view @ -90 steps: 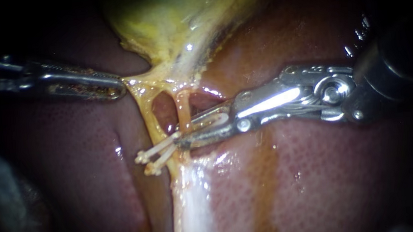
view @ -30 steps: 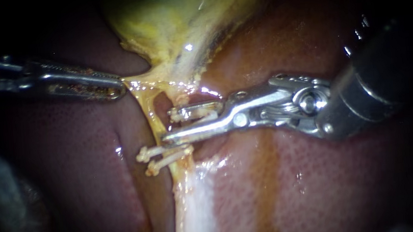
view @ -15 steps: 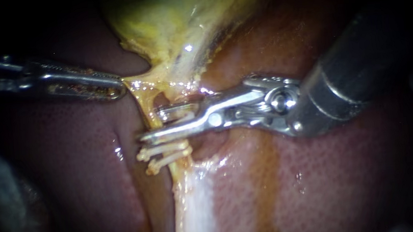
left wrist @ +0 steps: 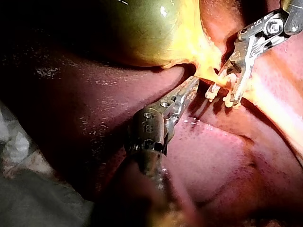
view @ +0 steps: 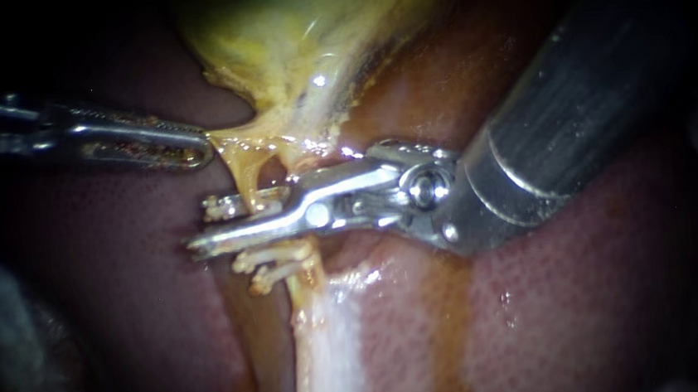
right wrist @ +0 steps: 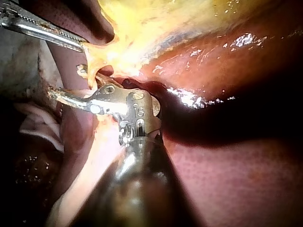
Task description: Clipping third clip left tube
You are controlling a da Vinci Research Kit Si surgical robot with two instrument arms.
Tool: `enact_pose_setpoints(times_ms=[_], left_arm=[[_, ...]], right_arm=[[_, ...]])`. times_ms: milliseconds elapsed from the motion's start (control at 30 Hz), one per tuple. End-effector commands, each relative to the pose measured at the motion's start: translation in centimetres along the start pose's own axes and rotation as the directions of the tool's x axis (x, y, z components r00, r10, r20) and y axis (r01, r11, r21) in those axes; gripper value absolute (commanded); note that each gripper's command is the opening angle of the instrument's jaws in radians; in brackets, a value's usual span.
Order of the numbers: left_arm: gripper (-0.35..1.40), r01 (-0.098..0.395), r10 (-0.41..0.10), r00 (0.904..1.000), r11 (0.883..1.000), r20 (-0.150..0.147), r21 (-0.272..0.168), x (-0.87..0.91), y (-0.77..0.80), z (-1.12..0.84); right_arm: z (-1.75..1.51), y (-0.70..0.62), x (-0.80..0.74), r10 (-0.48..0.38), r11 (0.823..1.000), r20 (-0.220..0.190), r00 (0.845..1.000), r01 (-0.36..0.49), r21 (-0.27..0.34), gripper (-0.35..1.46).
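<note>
while left instrument (view: 204, 147) grips tissue (view: 238, 135), right instrument (view: 201, 224) straddles left tube (view: 241, 178)

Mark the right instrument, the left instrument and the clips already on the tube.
right instrument (view: 202, 225): endoscope view, midway between its open jaw tips.
left instrument (view: 205, 150): endoscope view, jaw tips, shut on yellow tissue (view: 234, 137).
clips (view: 275, 256): endoscope view, middle of the upper of the two.

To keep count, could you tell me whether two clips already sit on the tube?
Yes, two clips cross the tube just below the right instrument.
</note>
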Motion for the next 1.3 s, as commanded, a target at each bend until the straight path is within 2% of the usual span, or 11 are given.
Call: enact_pose_setpoints(times_ms=[33,133,267,600,700,833,1033,1133,1300], left_arm=[[-0.35,0.0,0.0,1.0,1.0,0.0,0.0,0.0,0.0,0.0],[-0.35,0.0,0.0,1.0,1.0,0.0,0.0,0.0,0.0,0.0],[-0.35,0.0,0.0,1.0,1.0,0.0,0.0,0.0,0.0,0.0],[-0.35,0.0,0.0,1.0,1.0,0.0,0.0,0.0,0.0,0.0],[-0.35,0.0,0.0,1.0,1.0,0.0,0.001,0.0,0.0,0.01],[-0.35,0.0,0.0,1.0,1.0,0.0,0.001,0.0,0.0,0.02],[-0.35,0.0,0.0,1.0,1.0,-0.001,0.001,0.0,-0.01,0.02],[-0.35,0.0,0.0,1.0,1.0,-0.001,0.001,0.0,-0.01,0.02],[-0.35,0.0,0.0,1.0,1.0,-0.001,0.001,0.0,-0.01,0.02]], right_arm=[[0.0,-0.04,0.05,-0.008,1.0,-0.006,1.0,0.008,0.006,0.49],[0.0,-0.14,0.17,-0.017,1.0,-0.022,1.0,0.017,0.018,0.49],[-0.01,-0.21,0.29,-0.032,0.999,-0.037,0.999,0.033,0.029,0.48],[-0.07,-0.12,0.35,-0.036,0.999,-0.041,0.999,0.037,0.03,0.42],[-0.1,-0.11,0.34,-0.036,0.999,-0.04,0.999,0.037,0.031,0.35],[-0.12,-0.11,0.34,0.005,0.999,-0.036,0.999,-0.004,0.035,0.2],[-0.14,-0.11,0.33,0.029,0.999,-0.046,0.998,-0.028,0.028,-0.09],[-0.17,-0.11,0.33,0.077,0.997,-0.048,0.996,-0.076,0.026,-0.33],[-0.24,-0.13,0.29,0.111,0.994,-0.05,0.993,-0.111,0.008,-0.35]])
